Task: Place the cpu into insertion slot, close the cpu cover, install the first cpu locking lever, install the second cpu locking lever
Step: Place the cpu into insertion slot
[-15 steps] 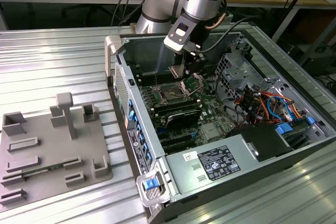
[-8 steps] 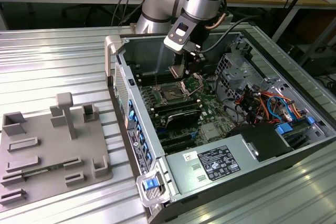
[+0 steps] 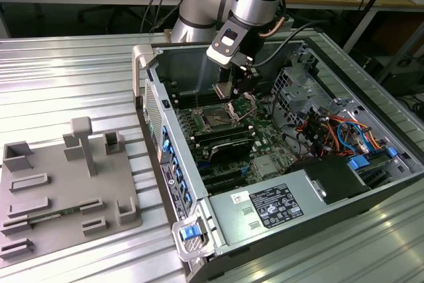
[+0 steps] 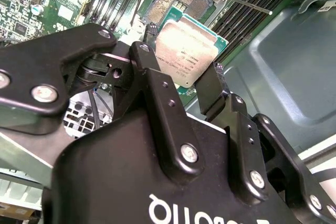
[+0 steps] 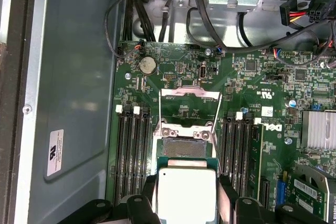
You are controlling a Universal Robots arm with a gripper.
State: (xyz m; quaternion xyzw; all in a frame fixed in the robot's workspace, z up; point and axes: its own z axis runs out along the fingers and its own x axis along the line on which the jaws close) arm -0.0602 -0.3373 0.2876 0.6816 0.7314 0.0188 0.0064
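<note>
Over the opened computer case, reckoned on the exterior view's clock face, the gripper hangs at about 12 o'clock of the insertion slot.

- Gripper: matte black, bolted links. Its fingers pinch the cpu by two opposite edges.
- Cpu: thin square plate with a silvery-tan face and a green rim. It is held tilted in the air, apart from the slot. Its lower part is cut off by the frame edge in the first wrist view and shows between the fingers in the second.
- Insertion slot: dark square socket, bare, with a silver rim, set in green board.
- Cpu cover: thin silver frame, swung up off the socket.
- Lever: slim bright rod, raised beside the socket.
- Memory slots: long black banks lying close on two sides of the socket and leaving a narrow lane.
- Heatsink: finned grey block, cut off at the frame edge.
- Cables: a coloured bundle at 3 o'clock of the slot.
- Fixture tray: grey moulded plate at 8 o'clock of the case, lying on the ribbed metal table.
</note>
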